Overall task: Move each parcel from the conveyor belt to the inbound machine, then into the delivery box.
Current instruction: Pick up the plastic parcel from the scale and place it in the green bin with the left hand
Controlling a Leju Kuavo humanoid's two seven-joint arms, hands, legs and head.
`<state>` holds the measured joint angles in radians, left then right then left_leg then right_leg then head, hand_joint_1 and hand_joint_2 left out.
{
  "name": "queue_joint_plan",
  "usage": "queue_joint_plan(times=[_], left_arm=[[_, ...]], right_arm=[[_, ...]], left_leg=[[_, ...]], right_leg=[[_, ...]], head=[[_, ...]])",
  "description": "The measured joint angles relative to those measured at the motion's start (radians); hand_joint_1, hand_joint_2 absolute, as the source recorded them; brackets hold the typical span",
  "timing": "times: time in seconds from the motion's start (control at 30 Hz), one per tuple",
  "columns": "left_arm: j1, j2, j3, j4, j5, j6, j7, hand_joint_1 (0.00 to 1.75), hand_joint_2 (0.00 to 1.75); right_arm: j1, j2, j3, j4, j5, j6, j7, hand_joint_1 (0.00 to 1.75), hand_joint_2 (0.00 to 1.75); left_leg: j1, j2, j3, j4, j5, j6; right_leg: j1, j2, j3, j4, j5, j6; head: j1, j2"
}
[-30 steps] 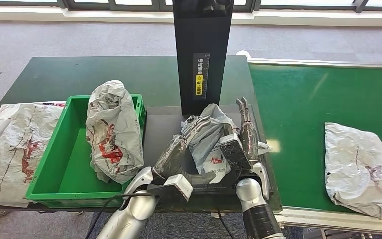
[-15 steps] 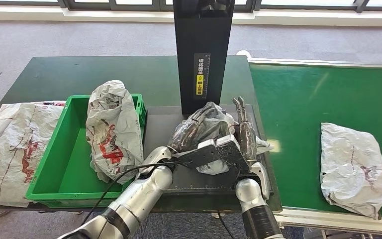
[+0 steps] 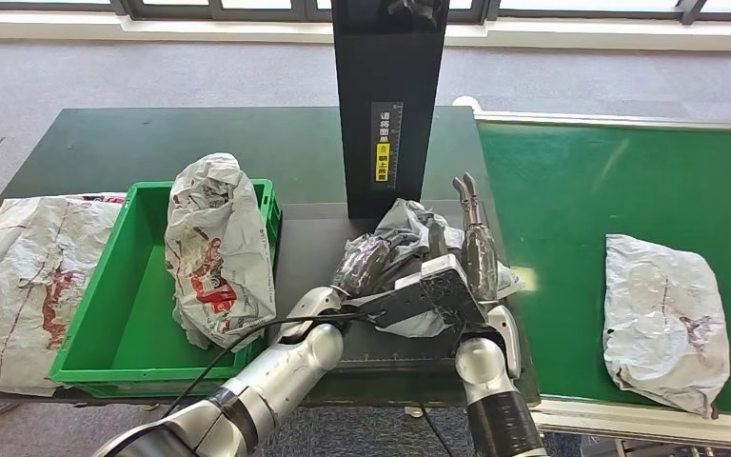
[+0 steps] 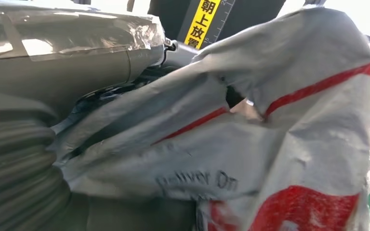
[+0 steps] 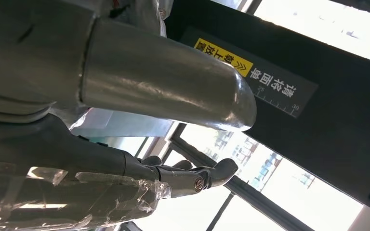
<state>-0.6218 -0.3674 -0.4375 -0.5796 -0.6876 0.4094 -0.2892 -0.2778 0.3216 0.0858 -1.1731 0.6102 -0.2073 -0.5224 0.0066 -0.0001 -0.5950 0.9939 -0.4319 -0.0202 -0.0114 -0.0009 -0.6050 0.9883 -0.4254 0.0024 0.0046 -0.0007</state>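
Observation:
A crumpled grey parcel [image 3: 407,225] with red print lies on the platform of the black inbound machine [image 3: 387,95], at the foot of its tower. My left hand [image 3: 362,265] grips the parcel's left side, and in the left wrist view the thumb [image 4: 67,53] lies over the parcel [image 4: 270,144]. My right hand [image 3: 476,252] stands against the parcel's right side with its fingers straight and apart, holding nothing. The right wrist view shows that hand [image 5: 164,86] under the tower's yellow label. Another grey parcel [image 3: 664,319] lies on the green conveyor belt [image 3: 590,181] at the right.
The green delivery box [image 3: 86,314] stands left of the machine with a white parcel [image 3: 219,252] leaning in its right end. A further parcel [image 3: 33,286] lies on the dark table beside the box. A cable hangs from my left arm.
My left arm has swung forward and its hand has closed on the parcel's left side. The parcel on the belt has drifted a little to the left. My right hand has barely moved.

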Motion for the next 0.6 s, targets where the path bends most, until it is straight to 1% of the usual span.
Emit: queue_joint_plan(times=[0.1,0.2,0.33,0.43,0.5,0.6], left_arm=[[-0.009,0.000,-0.039,0.015,0.029,0.051,-0.013,1.75,1.75],[-0.017,0.000,-0.045,0.024,0.023,0.109,-0.042,1.75,1.75],[-0.021,0.001,-0.037,0.019,-0.094,0.225,-0.033,1.75,1.75],[-0.021,0.001,-0.028,0.007,-0.153,0.251,-0.017,1.75,1.75],[-0.012,0.001,-0.016,-0.019,-0.241,0.263,0.008,1.75,1.75],[0.018,0.002,0.040,-0.131,-0.501,0.280,0.061,1.75,1.75]], right_arm=[[0.003,0.000,0.000,-0.019,0.000,-0.013,-0.007,0.00,0.00],[0.011,-0.001,0.000,-0.051,-0.001,-0.034,-0.017,0.00,0.00],[0.032,-0.005,0.000,-0.124,-0.008,-0.097,-0.051,0.00,0.00],[0.045,-0.006,0.000,-0.179,-0.012,-0.122,-0.067,0.00,0.00],[0.054,-0.008,0.000,-0.213,-0.033,-0.168,-0.099,0.00,0.00],[0.088,-0.014,0.006,-0.310,-0.104,-0.331,-0.163,0.00,0.00]], left_leg=[[0.000,0.000,0.000,0.000,0.000,0.000],[0.000,0.000,0.000,0.000,0.000,0.000],[0.000,0.000,0.000,0.000,0.000,0.000],[0.000,0.000,0.000,0.000,0.000,0.000],[0.000,0.000,0.000,0.000,0.000,0.000],[0.000,-0.001,-0.001,0.000,0.000,0.000]], right_leg=[[0.000,0.000,0.000,0.000,0.000,0.000],[0.000,0.000,0.000,0.000,0.000,0.000],[0.000,0.000,0.000,0.000,0.000,0.000],[0.000,0.000,0.000,0.000,0.000,0.000],[0.000,0.000,-0.001,0.000,0.000,0.000],[0.000,-0.001,-0.001,0.000,0.000,0.000]], head=[[0.000,0.000],[0.000,0.000],[0.000,0.000],[0.000,0.000],[0.000,0.000],[0.000,0.000]])
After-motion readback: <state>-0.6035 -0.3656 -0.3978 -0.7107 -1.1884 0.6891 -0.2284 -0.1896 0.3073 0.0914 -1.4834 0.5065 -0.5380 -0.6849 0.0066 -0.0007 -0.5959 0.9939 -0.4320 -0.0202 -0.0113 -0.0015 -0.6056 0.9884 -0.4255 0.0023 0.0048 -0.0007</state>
